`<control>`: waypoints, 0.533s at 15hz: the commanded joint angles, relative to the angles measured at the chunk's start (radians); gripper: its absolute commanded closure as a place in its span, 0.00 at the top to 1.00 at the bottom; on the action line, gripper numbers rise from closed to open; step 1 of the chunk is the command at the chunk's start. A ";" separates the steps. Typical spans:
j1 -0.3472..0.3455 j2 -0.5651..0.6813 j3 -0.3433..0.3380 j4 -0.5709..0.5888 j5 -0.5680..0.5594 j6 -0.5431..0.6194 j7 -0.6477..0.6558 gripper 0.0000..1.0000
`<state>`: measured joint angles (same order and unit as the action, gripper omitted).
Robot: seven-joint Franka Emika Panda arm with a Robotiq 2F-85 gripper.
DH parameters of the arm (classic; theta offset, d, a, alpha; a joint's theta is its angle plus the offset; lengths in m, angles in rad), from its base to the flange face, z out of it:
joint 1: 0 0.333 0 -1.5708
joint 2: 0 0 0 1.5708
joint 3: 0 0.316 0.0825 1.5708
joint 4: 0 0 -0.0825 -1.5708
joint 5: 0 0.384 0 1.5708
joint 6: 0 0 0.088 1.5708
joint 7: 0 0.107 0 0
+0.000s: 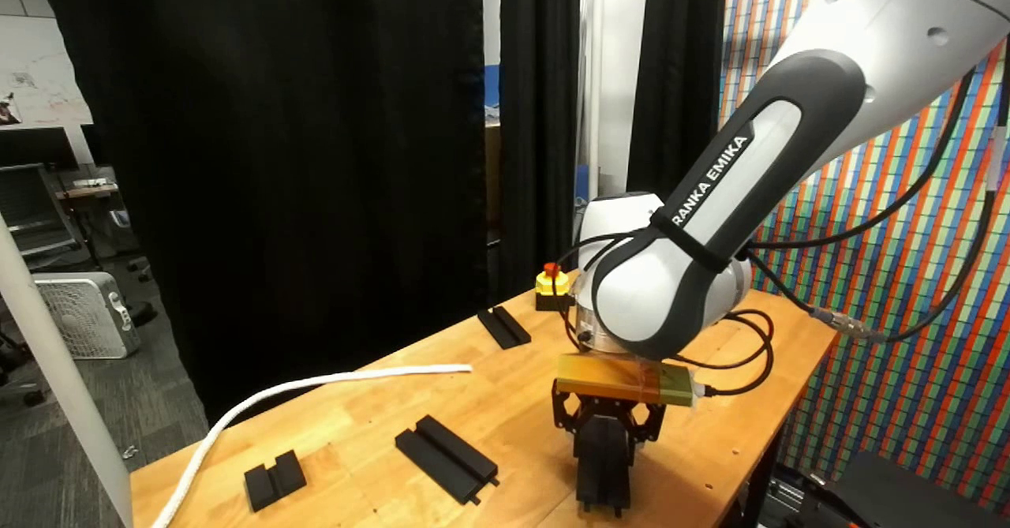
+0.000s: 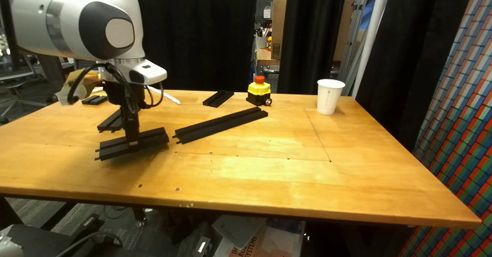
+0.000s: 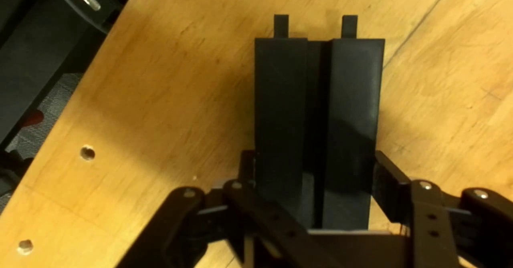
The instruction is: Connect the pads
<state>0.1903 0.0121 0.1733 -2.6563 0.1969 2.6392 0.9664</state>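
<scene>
Held pad (image 3: 340,115), wrist view: long axis is running straight up the picture, two square prongs (image 3: 281,27) pointing to the top, away from the gripper (image 3: 314,172). It's showing matte black, two flat rails with a darker groove between, wooden table (image 3: 168,99) below. Jaws are standing a pad's width apart and clamping it, fingers (image 3: 388,186) pressing both long sides. Prong end is sticking out past the fingertips; rear end is running under the gripper body.

In an exterior view, held pad is sitting well camera-side of the red-and-yellow e-stop (image 1: 551,290), prongs pointing toward the camera. Back pad (image 1: 503,327) is lying near the e-stop, picture-left. Middle pad (image 1: 447,458), also pronged, and small pad (image 1: 274,481) are lying well apart from the e-stop, camera-side and farther picture-left.

In an exterior view, long bar (image 2: 225,124) is lying near the e-stop, camera-side, prongs pointing picture-left. Held pad is sitting farther picture-left of the e-stop, prongs pointing away from it, axis roughly paralleling the bar's. A narrow gap is showing between its rear end and the bar's prongs. Can't tell if it's touching the table. Paper cup (image 2: 328,99) is standing upright, picture-right of the e-stop.
</scene>
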 commanded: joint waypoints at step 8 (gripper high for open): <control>-0.086 -0.009 -0.081 -0.003 -0.013 0.001 -0.193 0.45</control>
<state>0.1191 0.0146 0.1028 -2.6614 0.1969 2.6395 0.8049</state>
